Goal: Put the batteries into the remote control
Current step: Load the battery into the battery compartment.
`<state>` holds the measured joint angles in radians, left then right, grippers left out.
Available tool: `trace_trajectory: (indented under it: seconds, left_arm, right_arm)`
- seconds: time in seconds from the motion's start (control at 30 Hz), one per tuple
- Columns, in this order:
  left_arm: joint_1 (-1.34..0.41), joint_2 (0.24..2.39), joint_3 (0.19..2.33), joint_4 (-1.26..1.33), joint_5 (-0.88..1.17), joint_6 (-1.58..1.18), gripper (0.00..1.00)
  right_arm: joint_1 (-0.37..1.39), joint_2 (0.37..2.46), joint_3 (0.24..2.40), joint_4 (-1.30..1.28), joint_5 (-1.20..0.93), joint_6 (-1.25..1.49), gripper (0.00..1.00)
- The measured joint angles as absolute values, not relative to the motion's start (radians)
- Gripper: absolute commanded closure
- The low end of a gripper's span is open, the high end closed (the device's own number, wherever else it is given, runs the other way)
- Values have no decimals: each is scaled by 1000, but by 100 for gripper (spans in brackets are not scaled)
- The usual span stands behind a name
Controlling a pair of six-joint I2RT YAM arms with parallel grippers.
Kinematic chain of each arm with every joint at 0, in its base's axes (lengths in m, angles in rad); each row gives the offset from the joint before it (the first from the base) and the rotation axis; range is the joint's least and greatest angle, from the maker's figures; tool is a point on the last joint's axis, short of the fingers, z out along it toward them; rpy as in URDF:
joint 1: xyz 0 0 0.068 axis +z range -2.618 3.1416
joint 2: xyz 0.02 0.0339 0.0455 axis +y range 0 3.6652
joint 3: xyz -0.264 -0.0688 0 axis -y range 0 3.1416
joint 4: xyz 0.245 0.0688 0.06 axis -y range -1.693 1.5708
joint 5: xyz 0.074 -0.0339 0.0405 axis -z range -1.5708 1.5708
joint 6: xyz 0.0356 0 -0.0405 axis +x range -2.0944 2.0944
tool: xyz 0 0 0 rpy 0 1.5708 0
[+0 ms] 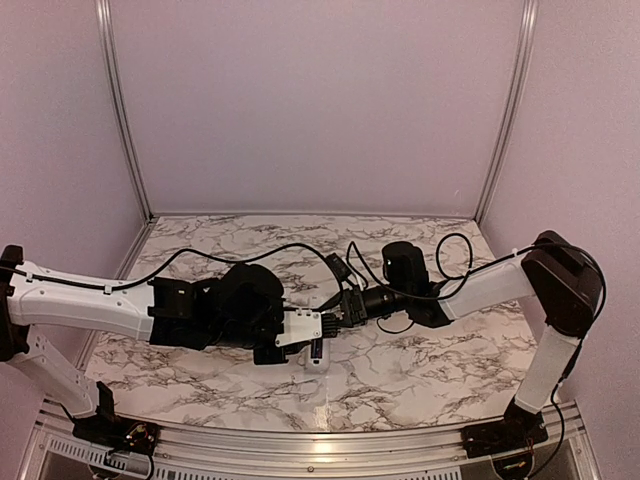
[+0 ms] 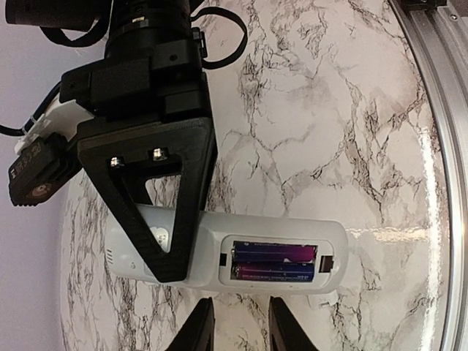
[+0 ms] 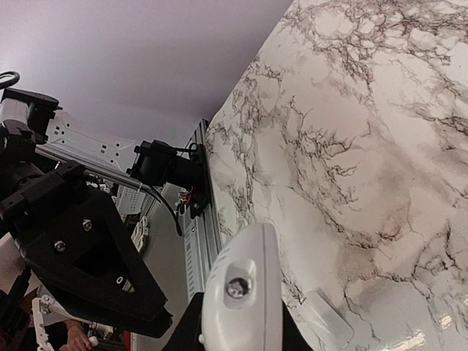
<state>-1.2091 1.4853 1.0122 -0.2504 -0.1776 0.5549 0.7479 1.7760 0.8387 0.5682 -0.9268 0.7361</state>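
Your right claw (image 3: 241, 329) clamped on one end of the remote control (image 2: 212, 248), middle of the desk (image 2: 329, 110), both batteries (image 2: 274, 262) seated side by side in it, your left claw (image 2: 240, 325) parted and empty, just beside its long edge

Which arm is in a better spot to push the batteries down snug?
Probably left. The left claw is empty and sits right beside the batteries in the open remote control. The right claw is busy gripping the remote's other end.
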Motion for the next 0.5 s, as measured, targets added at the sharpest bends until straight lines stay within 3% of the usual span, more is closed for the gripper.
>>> trace_trajectory:
  seconds: [0.5]
  left_arm:
    - [-1180, 1518, 1007, -182, -25, 585, 79]
  right_arm:
    - [764, 1775, 857, 559, -929, 723, 100]
